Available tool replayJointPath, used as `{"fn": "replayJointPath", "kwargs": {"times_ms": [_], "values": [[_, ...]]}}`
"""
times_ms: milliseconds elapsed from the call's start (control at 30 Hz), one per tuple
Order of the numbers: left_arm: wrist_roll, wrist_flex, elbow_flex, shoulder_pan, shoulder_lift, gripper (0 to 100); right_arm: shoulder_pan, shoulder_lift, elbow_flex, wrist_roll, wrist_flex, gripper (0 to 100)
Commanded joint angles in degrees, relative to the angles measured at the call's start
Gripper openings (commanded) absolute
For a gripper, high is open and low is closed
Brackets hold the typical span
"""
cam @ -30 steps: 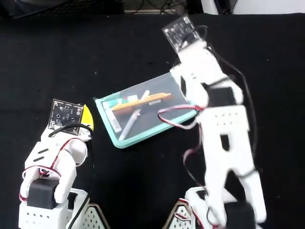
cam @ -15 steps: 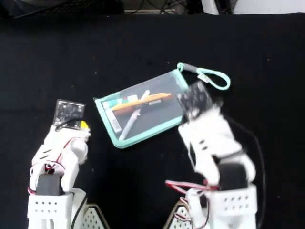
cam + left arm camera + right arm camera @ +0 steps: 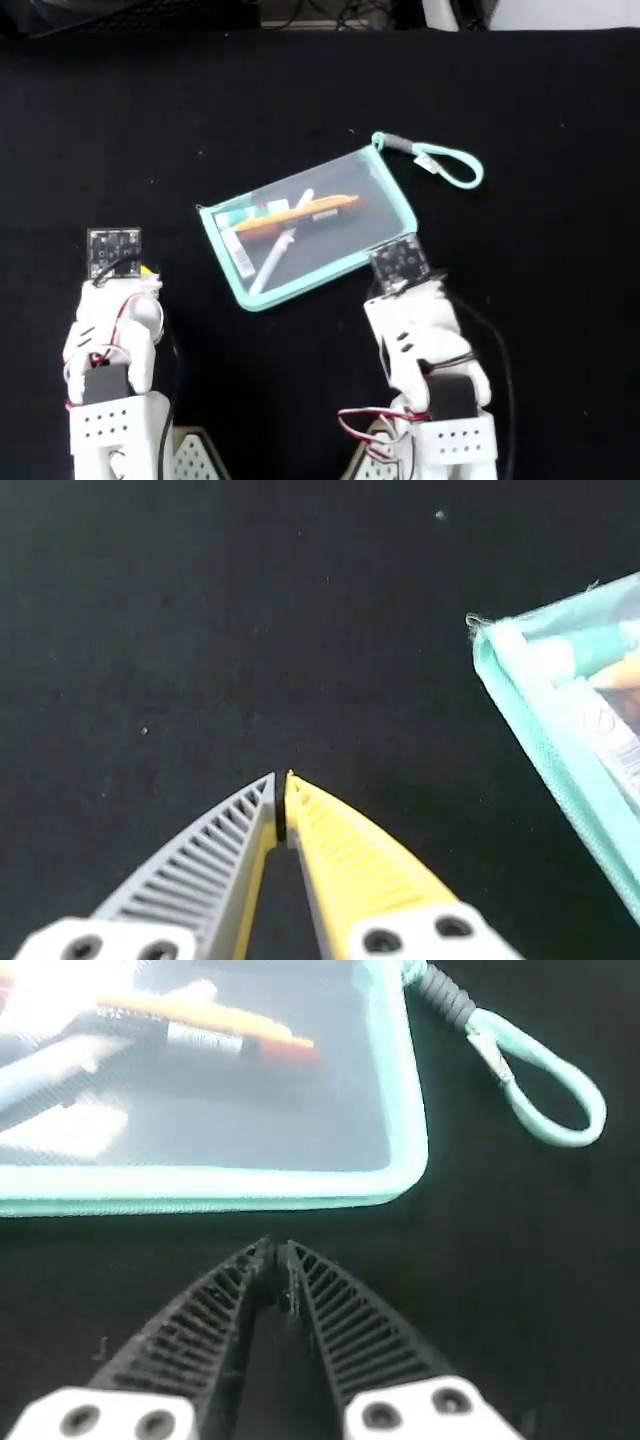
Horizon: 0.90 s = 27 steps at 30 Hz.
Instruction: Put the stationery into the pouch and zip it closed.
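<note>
The pouch (image 3: 345, 240) lies flat near the middle of the black surface (image 3: 520, 300), its long axis running from about 8 o'clock to 2 o'clock. The stationery sits inside it: an orange pen (image 3: 300, 212) and a white pen (image 3: 275, 255) show through the clear panel. Its strap loop (image 3: 455, 165) trails off the 2 o'clock corner, where the zip pull appears parked. That suggests the zip is drawn fully across, though the teeth are too fine to confirm. With the contents in and the pouch apparently shut, both arms sit folded low over their bases, clear of it, which reads as a rest pose and not a reach. The left arm is tucked at about 8 o'clock from the pouch, its left end effector (image 3: 281, 780) clenched on nothing, grey and yellow tips meeting above bare surface. The right arm crouches at about 5 o'clock, its right end effector (image 3: 274, 1252) likewise clenched and empty, just beside the pouch's near edge without touching it.
</note>
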Motion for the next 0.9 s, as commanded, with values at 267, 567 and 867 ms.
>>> {"fn": "replayJointPath", "kwargs": {"times_ms": [267, 567, 867], "values": [[-0.18, 17.23, 0.48, 1.54, -0.44, 3, 1.76, -0.66, 0.13, -10.11, 15.91, 1.2], [5.45, 28.4, -1.8, 3.03, -0.44, 3, 1.32, -0.13, 0.13, -10.2, 15.56, 1.2], [15.82, 28.48, -1.8, 3.12, -0.44, 3, 1.49, -0.48, 0.13, -10.02, 15.56, 1.2]]}}
